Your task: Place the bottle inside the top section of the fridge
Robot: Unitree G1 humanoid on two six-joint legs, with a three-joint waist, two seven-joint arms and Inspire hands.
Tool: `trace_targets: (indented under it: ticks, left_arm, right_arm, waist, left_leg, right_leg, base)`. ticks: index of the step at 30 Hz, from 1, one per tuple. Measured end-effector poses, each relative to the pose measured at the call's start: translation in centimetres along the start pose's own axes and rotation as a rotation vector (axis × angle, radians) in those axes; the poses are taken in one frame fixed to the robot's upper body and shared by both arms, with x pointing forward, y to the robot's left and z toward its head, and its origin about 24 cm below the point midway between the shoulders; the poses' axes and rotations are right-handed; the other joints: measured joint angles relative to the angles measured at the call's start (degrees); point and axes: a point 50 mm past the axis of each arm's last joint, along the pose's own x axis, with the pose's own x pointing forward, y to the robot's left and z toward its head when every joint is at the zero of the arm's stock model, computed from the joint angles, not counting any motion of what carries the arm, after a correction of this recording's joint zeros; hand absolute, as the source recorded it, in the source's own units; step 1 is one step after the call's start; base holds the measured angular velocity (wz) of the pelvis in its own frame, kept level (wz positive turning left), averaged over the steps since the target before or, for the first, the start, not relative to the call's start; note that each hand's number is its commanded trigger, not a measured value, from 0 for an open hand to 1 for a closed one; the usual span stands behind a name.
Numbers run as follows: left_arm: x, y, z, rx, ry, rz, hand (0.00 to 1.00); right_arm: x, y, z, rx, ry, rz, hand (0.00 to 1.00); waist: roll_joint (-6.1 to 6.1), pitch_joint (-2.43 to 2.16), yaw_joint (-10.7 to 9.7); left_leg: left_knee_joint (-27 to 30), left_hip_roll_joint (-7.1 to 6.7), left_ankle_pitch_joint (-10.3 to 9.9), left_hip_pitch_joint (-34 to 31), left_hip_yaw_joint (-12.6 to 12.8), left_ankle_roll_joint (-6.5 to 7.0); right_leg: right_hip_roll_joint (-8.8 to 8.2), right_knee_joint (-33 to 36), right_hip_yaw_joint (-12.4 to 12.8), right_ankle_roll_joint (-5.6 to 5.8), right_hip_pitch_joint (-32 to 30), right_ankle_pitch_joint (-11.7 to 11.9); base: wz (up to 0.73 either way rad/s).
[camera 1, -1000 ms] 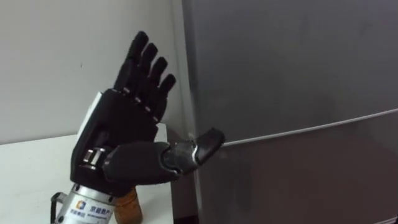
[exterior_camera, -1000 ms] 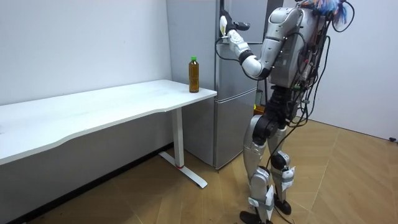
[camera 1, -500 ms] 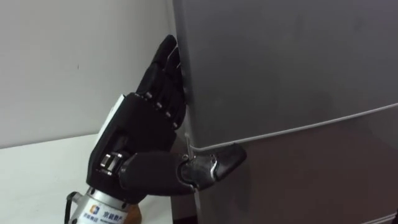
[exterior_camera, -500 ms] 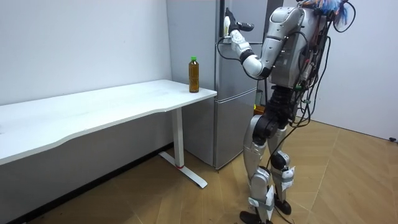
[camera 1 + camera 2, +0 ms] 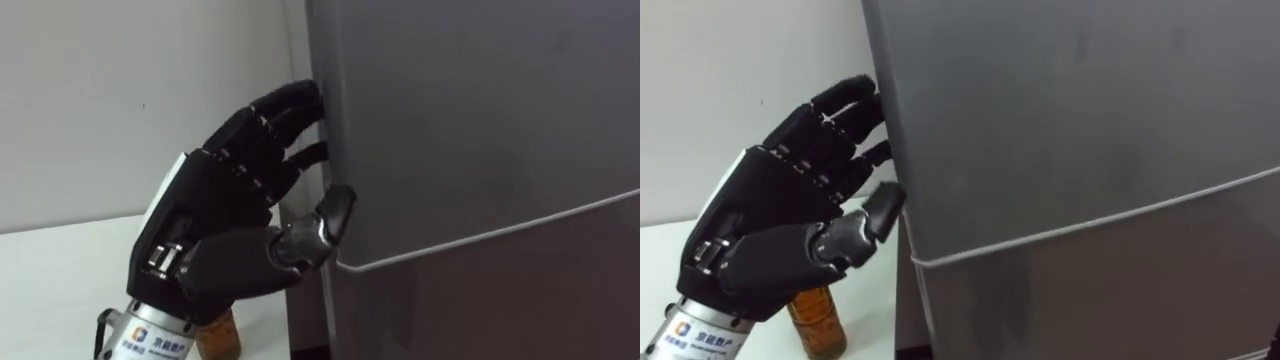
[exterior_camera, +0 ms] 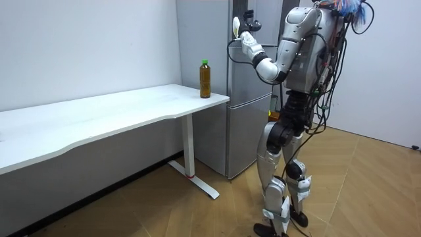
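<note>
Grey fridge (image 5: 480, 130), one; one bottle (image 6: 205, 79); left hand (image 5: 215, 220) hooks fridge edge.

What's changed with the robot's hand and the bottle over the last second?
The left hand, a second ago raised open by the fridge, moved right to the upper fridge door and curled its fingers round the door's left edge, thumb on the front. The bottle stayed standing on the white table, untouched, and the robot stands where it stood.

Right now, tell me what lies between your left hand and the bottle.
Nothing: the left hand grips the fridge door's edge, the bottle stands on the table; the room view shows air between.
</note>
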Motion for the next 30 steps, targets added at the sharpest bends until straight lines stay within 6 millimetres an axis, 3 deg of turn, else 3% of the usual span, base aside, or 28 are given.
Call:
trace_targets:
  ticks: [2,6,7,8,9,11,20,30]
  left_arm:
    - [0.0,-0.1,-0.1,-0.010,0.003,-0.006,1.00]
    - [0.1,-0.8,-0.4,-0.028,0.017,-0.073,0.65]
    - [0.1,-1.0,-0.5,-0.031,0.023,-0.088,0.62]
    - [0.2,-1.2,-0.8,-0.037,0.041,-0.109,0.52]
    - [0.2,-1.6,-1.0,-0.044,0.057,-0.141,0.27]
    - [0.2,-1.9,-1.2,-0.050,0.064,-0.176,0.00]
    - [0.0,-2.2,-1.4,-0.048,0.097,-0.251,0.00]
    - [-0.1,-2.9,-2.1,-0.060,0.158,-0.307,0.00]
  right_arm:
    - [0.0,0.0,0.1,-0.002,-0.001,0.000,0.00]
    - [0.0,0.0,0.3,-0.012,-0.004,0.001,0.00]
    - [0.0,0.0,0.3,-0.014,-0.004,0.002,0.00]
    - [0.0,0.0,0.3,-0.020,-0.003,0.002,0.00]
    - [0.0,0.0,0.4,-0.022,-0.003,0.002,0.00]
    - [0.0,0.0,0.3,-0.022,-0.003,0.002,0.00]
    - [0.0,0.0,0.3,-0.024,-0.001,0.005,0.00]
    - [0.0,0.1,0.3,-0.016,-0.001,0.008,0.00]
  waist:
    - [0.08,0.14,-0.1]
    - [0.52,0.32,-0.2]
    - [0.52,0.32,-0.2]
    - [0.51,0.32,-0.2]
    - [0.51,0.32,-0.2]
    - [0.50,0.32,-0.2]
    - [-0.43,0.04,-0.2]
    - [-0.72,0.16,-0.4]
  left_leg:
    - [0.0,0.00,0.0,-0.1,0.1,0.01]
    - [0.0,-0.03,0.0,-0.4,0.0,0.00]
    - [0.0,-0.03,0.0,-0.5,0.0,0.00]
    - [0.0,-0.03,0.0,-0.6,0.0,-0.01]
    - [0.1,-0.02,0.0,-0.7,0.0,-0.01]
    - [0.2,-0.02,0.0,-0.8,0.0,-0.02]
    - [0.5,-0.38,0.2,-0.9,0.1,0.22]
    - [0.4,-0.41,0.2,-0.8,0.9,0.22]
  right_leg:
    - [-0.01,0.0,0.0,0.00,0.0,0.0]
    - [0.02,0.0,0.0,0.03,-0.1,0.0]
    - [0.05,0.0,0.0,0.03,-0.1,0.0]
    - [0.09,0.0,0.0,0.03,-0.1,0.0]
    - [0.10,0.0,0.0,0.03,-0.2,0.0]
    - [0.10,0.0,0.0,0.03,-0.3,0.0]
    - [-0.15,-0.7,0.0,0.10,-0.5,-0.2]
    - [-0.33,-0.5,0.2,0.11,-0.9,-0.2]
  base:
    - [-0.05]
    - [-0.01]
    - [0.00]
    - [0.00]
    - [0.00]
    - [0.00]
    - [0.00]
    - [-0.02]
